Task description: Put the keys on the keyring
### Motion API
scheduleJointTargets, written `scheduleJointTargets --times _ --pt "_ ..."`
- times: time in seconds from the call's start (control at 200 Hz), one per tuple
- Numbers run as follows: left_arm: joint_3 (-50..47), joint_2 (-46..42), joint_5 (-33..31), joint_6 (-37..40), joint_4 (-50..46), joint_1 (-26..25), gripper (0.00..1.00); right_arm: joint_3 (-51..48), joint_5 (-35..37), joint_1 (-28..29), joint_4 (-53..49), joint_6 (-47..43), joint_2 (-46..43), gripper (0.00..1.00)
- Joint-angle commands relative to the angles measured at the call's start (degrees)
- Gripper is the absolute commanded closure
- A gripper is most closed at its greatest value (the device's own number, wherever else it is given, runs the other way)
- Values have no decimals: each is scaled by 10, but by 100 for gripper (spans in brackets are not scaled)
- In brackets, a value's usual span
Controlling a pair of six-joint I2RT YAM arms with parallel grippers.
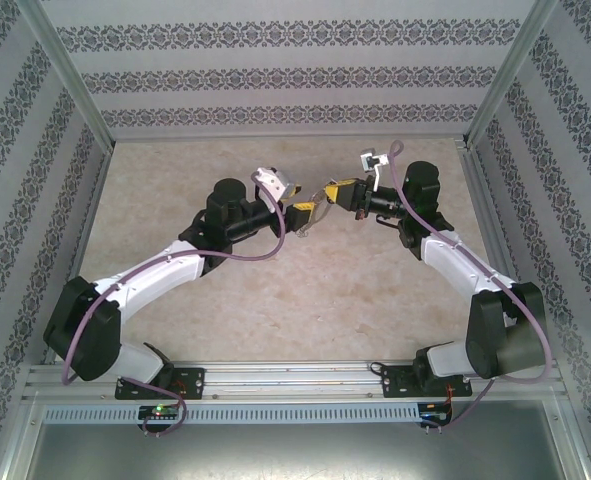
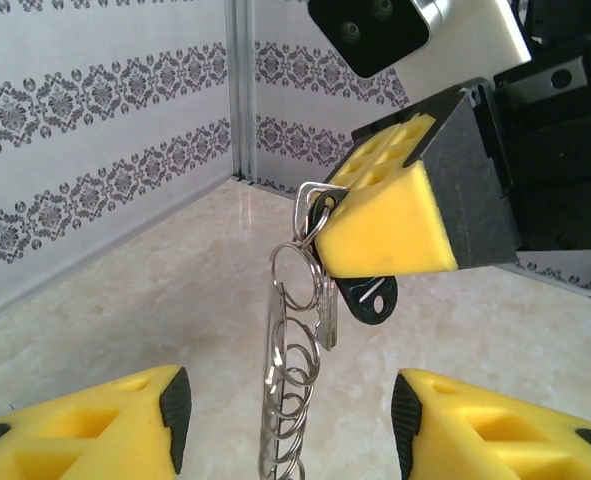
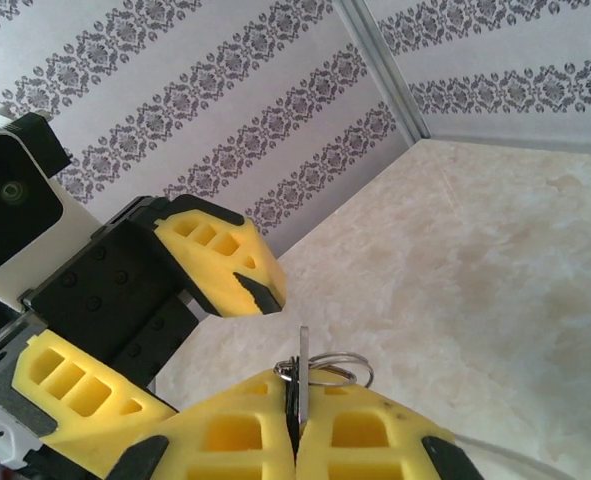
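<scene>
The left gripper (image 2: 287, 405) is standing with its jaws apart, gripping nothing, its 2 yellow pads flanking the hanging chain (image 2: 293, 350) without touching it. The right gripper (image 3: 295, 410) is pinching tight on the keyring (image 2: 303, 205), holding it in the air above the far half of the table (image 1: 275, 320), about midway between the left and right edges. The key (image 2: 368, 298) is hanging just beneath the right pad, against the top rings; whether it is threaded on I cannot tell. The job seems to be sitting at the threading step or just past it, so the next move is calling for a check that the 1 key is hanging from the loop. No container is taking part here.
</scene>
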Motion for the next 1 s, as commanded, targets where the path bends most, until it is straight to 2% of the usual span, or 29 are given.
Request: scheduleJointTargets --times 0.0,0.29,0.485,0.575,0.789,0.994 --pt "-8 12 35 46 25 3 44 14 -22 7 -2 -25 -11 100" --pt "-12 22 24 47 31 3 44 53 -49 28 -154 -129 -24 100" --pt "-26 18 17 45 46 3 44 85 -33 46 -273 -203 -28 100" --pt "-30 17 12 47 46 3 44 105 1 58 -340 -239 -36 100" --pt "-56 3 10 53 44 3 44 176 158 110 -531 -357 -48 100" --pt "-77 -14 9 55 40 3 44 245 302 154 -646 -424 -40 100"
